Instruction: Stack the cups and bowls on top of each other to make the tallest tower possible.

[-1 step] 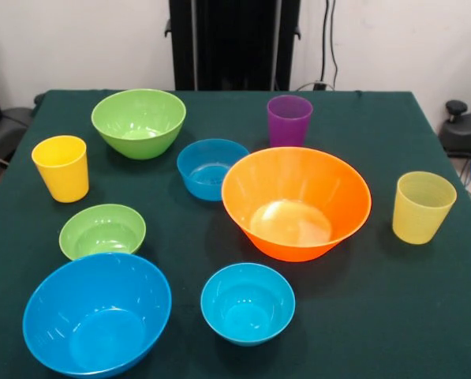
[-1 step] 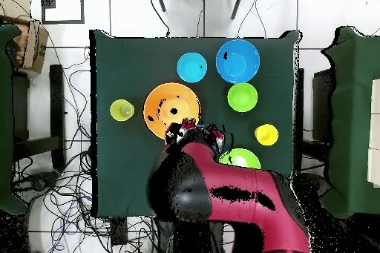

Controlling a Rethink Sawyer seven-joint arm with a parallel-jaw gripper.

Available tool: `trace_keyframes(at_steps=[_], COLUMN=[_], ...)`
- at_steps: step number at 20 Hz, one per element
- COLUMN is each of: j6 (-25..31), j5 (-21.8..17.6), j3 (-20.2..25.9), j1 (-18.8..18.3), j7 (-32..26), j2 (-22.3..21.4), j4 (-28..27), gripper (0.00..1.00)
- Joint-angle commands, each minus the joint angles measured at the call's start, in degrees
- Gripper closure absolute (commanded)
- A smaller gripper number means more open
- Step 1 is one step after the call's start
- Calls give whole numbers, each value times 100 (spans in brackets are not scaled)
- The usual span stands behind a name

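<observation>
All cups and bowls stand apart and upright on the green table, with no tower. The big orange bowl is in the middle. A large blue bowl and a small blue bowl sit at the front, and another small blue bowl is behind them. The small green bowl and medium green bowl are on the left. The yellow cup stands far left, the purple cup at the back, and the pale ribbed cup on the right. In the overhead view the gripper sits at the orange bowl's near rim.
The red and black arm reaches over the table's near edge in the overhead view. It covers the purple cup, one small blue bowl and part of the medium green bowl. Cables lie on the floor around the table.
</observation>
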Motion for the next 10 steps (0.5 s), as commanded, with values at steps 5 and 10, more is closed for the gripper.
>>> trace_keyframes(at_steps=[5,10], j6=[2773,2714], j5=[187,430], j3=[538,842], j1=[-33,-221], j7=[-465,-1073], j2=[122,281], j4=[-1772,-1948], gripper=[0,0])
